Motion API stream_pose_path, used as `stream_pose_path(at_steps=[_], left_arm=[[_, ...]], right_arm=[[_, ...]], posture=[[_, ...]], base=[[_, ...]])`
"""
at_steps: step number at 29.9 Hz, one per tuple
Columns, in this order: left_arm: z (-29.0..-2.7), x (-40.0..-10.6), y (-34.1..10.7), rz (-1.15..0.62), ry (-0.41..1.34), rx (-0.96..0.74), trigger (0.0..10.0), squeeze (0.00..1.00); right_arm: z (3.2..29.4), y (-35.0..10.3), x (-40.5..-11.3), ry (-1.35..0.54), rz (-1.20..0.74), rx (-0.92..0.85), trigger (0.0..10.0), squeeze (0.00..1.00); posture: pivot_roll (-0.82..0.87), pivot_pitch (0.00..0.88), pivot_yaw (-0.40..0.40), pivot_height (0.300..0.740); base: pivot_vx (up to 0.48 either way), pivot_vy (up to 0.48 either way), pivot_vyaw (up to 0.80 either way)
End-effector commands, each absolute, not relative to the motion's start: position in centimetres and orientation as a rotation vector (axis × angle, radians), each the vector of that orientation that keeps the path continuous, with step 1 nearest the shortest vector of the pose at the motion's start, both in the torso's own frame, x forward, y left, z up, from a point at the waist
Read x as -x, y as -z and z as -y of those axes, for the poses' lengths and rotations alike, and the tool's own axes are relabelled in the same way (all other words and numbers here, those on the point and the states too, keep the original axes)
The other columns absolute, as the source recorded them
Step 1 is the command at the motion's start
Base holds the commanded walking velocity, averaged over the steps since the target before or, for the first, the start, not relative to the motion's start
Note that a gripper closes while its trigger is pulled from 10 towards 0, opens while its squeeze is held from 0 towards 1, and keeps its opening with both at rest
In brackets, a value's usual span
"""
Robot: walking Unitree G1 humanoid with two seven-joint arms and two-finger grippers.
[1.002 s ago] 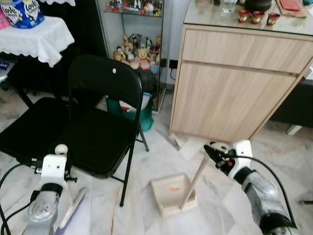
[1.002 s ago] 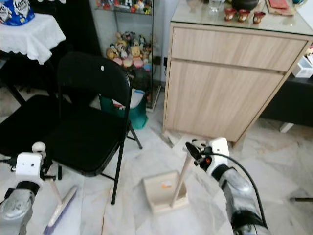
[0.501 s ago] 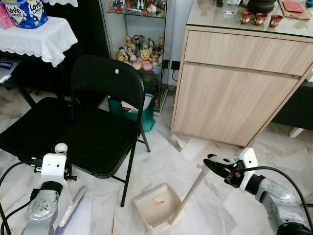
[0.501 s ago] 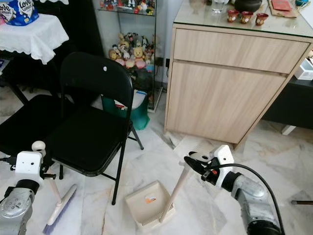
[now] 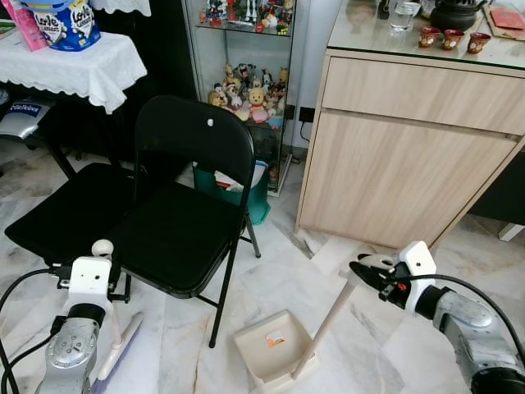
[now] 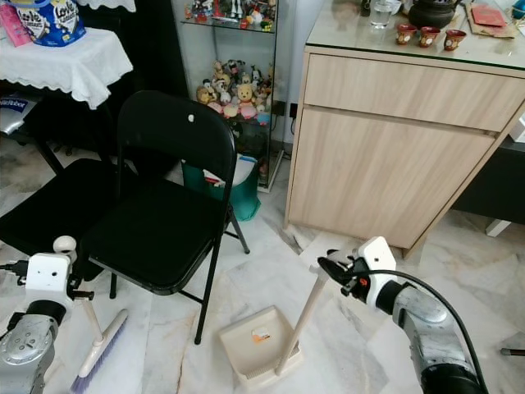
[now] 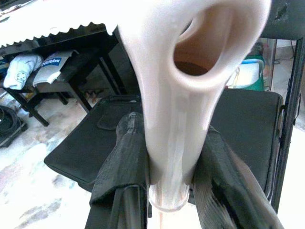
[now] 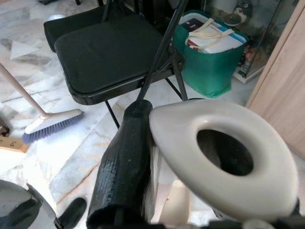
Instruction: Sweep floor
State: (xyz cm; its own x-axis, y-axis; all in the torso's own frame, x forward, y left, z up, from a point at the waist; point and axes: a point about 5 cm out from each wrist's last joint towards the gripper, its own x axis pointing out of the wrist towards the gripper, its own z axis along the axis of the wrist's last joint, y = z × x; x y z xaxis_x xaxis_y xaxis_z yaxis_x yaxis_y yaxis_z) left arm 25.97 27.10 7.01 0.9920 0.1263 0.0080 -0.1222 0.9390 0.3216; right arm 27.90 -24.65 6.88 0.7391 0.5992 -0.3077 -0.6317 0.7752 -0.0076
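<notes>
Our right gripper (image 6: 338, 272) clamps the dustpan (image 6: 258, 344) handle, pan on the marble floor (image 6: 344, 345) before the cabinet; our left gripper (image 7: 167, 191) pinches the broom (image 6: 97, 341) pole beside the black chair (image 6: 160, 205), whose legs could snag the bristles mid-sweep

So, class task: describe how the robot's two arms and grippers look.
Both arms are silver and rounded, with a white box-shaped wrist block and looping black cables. The left gripper and right gripper each have two long, textured black fingers. A small red mark sits by the right wrist.
</notes>
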Motion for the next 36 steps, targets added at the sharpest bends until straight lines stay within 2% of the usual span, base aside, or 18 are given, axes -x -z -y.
stream_pose_path(at_steps=[1,12,13,14,15,16,33,36], left_arm=[[-27.7,-26.0,-7.6,0.014,-0.148,-0.350,10.0,0.00],[-27.6,-26.0,-7.5,0.010,-0.148,-0.346,10.0,0.00],[-27.6,-26.0,-7.5,0.010,-0.146,-0.346,10.0,0.00],[-27.6,-26.0,-7.5,0.010,-0.146,-0.346,10.0,0.00],[-27.6,-26.0,-7.5,0.010,-0.146,-0.345,10.0,0.00],[-27.6,-26.0,-7.5,0.010,-0.146,-0.345,10.0,0.00],[-27.6,-26.1,-7.5,0.014,-0.144,-0.347,10.0,0.00],[-27.6,-26.1,-7.5,0.014,-0.144,-0.346,10.0,0.00]], right_arm=[[25.3,-8.4,-28.2,-0.666,-0.248,0.144,0.0,0.00],[23.8,-9.2,-26.5,-0.888,-0.253,0.088,0.0,0.00],[23.5,-9.2,-26.3,-0.905,-0.254,0.081,1.0,0.00],[23.3,-9.1,-26.1,-0.921,-0.258,0.075,3.1,0.00],[23.1,-9.0,-26.0,-0.929,-0.260,0.081,5.8,0.00],[23.0,-8.9,-25.8,-0.931,-0.266,0.087,10.0,0.00],[23.0,-8.2,-25.5,-0.935,-0.332,0.138,10.0,0.00],[23.5,-7.9,-25.8,-0.887,-0.351,0.187,10.0,0.00]], posture=[[0.00,0.097,0.016,0.740],[-0.01,0.102,0.013,0.740],[-0.01,0.102,0.013,0.740],[-0.01,0.102,0.014,0.740],[-0.01,0.102,0.014,0.740],[-0.01,0.102,0.014,0.740],[0.00,0.094,0.018,0.740],[0.00,0.093,0.017,0.740]], base=[[0.000,0.000,0.00],[0.000,0.000,0.00],[0.000,0.000,0.00],[0.000,0.000,0.00],[0.000,0.000,0.00],[0.000,0.000,0.00],[0.000,0.000,0.00],[0.000,0.000,0.00]])
